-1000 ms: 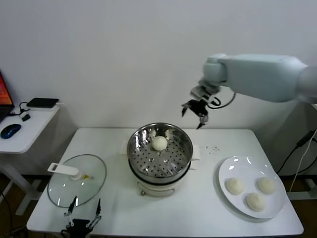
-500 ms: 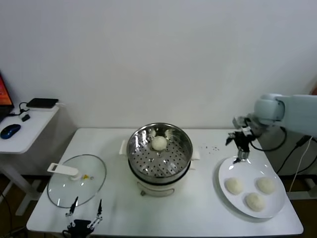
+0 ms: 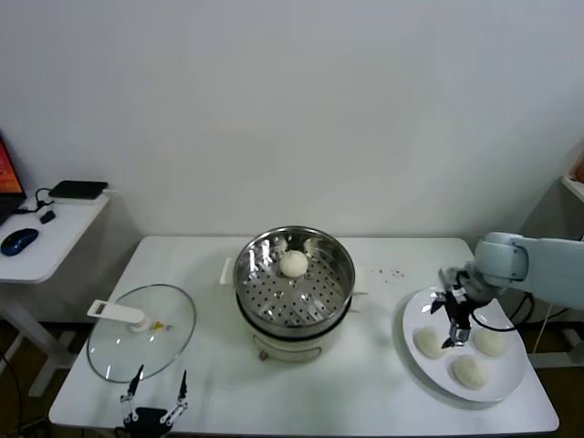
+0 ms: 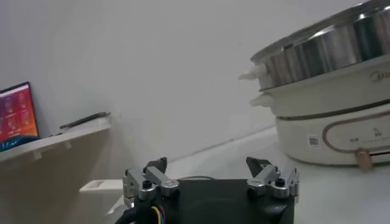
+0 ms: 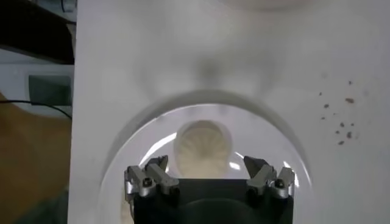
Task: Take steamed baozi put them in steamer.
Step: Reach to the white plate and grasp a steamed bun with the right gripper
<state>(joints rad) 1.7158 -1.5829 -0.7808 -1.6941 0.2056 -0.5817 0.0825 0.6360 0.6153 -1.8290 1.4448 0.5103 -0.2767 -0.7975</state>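
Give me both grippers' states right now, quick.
Left gripper: open, empty, parked low beside the glass lid.
Right gripper: open, empty, over the white plate above a baozi.

Cream-white baozi [image 3: 294, 264] (smooth) in perforated shiny steel steamer [image 3: 294, 278]; white plate [image 3: 505, 376].

Bright, even light; glare on the steamer [image 3: 294, 274]; right wrist view blurred.

The white desk [image 3: 383, 374] carries the steamer [image 3: 294, 283] at its middle, a glass lid [image 3: 141, 330] left of it, a white plate [image 3: 465, 351] right, and perhaps crumbs [image 3: 392, 272] just behind.
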